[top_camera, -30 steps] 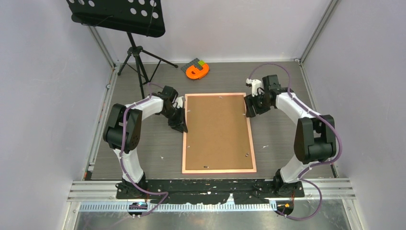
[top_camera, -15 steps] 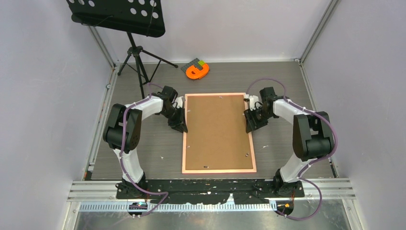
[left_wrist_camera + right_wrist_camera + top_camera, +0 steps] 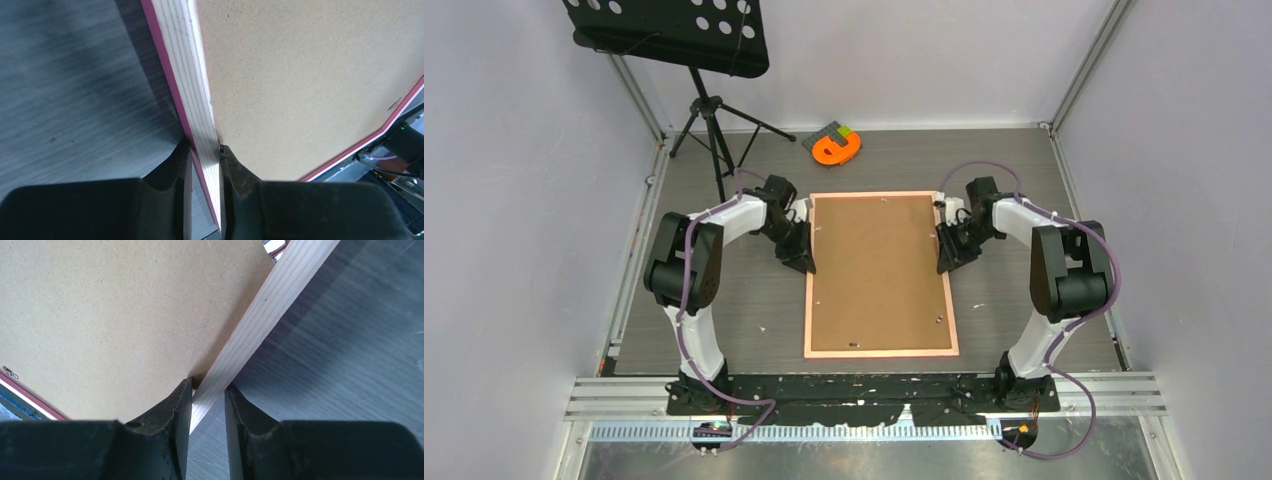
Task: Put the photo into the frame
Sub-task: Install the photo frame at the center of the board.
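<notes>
The frame (image 3: 808,300), with a narrow salmon-pink border, lies face down on the table. A plain brown backing board (image 3: 879,270) fills it. The photo is hidden. My left gripper (image 3: 805,262) straddles the frame's left rail (image 3: 181,60) and is shut on it, one finger (image 3: 178,165) outside and one over the board. My right gripper (image 3: 943,259) straddles the right rail (image 3: 280,295) and is shut on it, one finger (image 3: 179,405) on the board side and the other on the table side.
A small orange tape-like object (image 3: 838,150) with a grey-green piece lies at the back of the table. A black music stand's tripod (image 3: 714,125) stands at the back left. Grey walls enclose the table on three sides.
My right gripper has moved down and in onto the frame's right rail. The left gripper has stayed on the left rail. The frame has shifted slightly toward the back of the table.
</notes>
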Tool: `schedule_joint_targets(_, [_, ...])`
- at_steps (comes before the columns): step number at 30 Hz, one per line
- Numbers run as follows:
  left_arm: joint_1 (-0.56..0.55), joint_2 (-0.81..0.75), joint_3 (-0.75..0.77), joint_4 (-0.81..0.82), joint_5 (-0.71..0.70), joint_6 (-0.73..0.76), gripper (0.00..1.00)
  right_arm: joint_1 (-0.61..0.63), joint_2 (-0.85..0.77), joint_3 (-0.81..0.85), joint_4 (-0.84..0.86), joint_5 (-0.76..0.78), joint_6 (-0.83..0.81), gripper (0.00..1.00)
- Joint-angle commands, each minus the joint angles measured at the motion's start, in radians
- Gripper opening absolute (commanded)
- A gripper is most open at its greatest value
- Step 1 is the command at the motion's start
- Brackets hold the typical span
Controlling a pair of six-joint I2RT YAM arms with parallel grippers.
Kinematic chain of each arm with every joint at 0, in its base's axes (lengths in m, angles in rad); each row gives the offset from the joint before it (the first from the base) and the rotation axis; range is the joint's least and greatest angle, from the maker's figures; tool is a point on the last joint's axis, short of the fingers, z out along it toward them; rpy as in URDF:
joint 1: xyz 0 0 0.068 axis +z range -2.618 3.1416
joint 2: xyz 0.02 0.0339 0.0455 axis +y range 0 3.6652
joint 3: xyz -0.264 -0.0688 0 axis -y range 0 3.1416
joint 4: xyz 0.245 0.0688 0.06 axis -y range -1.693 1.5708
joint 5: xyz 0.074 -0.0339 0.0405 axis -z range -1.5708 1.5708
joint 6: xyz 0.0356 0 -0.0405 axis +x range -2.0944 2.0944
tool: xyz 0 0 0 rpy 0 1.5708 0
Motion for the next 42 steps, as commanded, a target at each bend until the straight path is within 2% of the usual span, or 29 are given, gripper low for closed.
schedule_joint_targets(1, [0.004, 0.031, 0.107, 0.0, -0.001, 0.055, 0.0, 0.001, 0.05, 0.084, 0.076, 0.017, -0.012, 0.11])
schedule_joint_targets(6, [0.005, 0.08, 0.201, -0.012, -0.018, 0.033, 0.0, 0.0, 0.111, 0.192, 0.074, 0.014, 0.005, 0.08])
schedule_joint_targets(13, [0.006, 0.125, 0.289, -0.011, -0.027, -0.008, 0.0, 0.001, 0.177, 0.314, 0.056, 0.036, 0.002, 0.1])
schedule_joint_targets(17, [0.006, 0.138, 0.301, -0.005, -0.019, -0.025, 0.0, 0.0, 0.177, 0.361, 0.049, 0.051, -0.006, 0.18])
schedule_joint_targets(18, [0.006, 0.137, 0.301, -0.003, -0.02, -0.027, 0.0, 0.0, 0.171, 0.363, 0.05, 0.055, -0.008, 0.24])
schedule_joint_targets(19, [0.006, 0.135, 0.3, -0.003, -0.023, -0.028, 0.03, 0.0, 0.167, 0.365, 0.049, 0.062, -0.008, 0.28])
schedule_joint_targets(20, [0.006, 0.131, 0.296, -0.002, -0.029, -0.027, 0.06, 0.0, 0.155, 0.363, 0.049, 0.066, -0.008, 0.37])
schedule_joint_targets(24, [0.006, 0.103, 0.273, 0.009, -0.051, -0.02, 0.36, 0.001, 0.098, 0.326, 0.055, 0.085, -0.011, 0.58])
schedule_joint_targets(25, [0.006, 0.097, 0.27, 0.01, -0.051, -0.02, 0.39, 0.001, 0.086, 0.307, 0.055, 0.091, -0.012, 0.61])
schedule_joint_targets(33, [0.006, 0.029, 0.251, -0.004, -0.095, 0.013, 0.73, 0.001, -0.124, 0.154, 0.06, 0.082, -0.022, 0.74])
schedule_joint_targets(37, [0.006, -0.009, 0.224, -0.026, -0.103, 0.042, 0.83, 0.001, -0.225, 0.065, 0.044, 0.068, -0.041, 0.8])
schedule_joint_targets(39, [0.006, -0.031, 0.197, -0.034, -0.109, 0.06, 0.92, 0.0, -0.269, 0.025, 0.031, 0.062, -0.064, 0.81])
schedule_joint_targets(42, [0.006, -0.069, 0.145, -0.04, -0.112, 0.083, 0.94, 0.0, -0.329, -0.052, 0.025, 0.055, -0.107, 0.82])
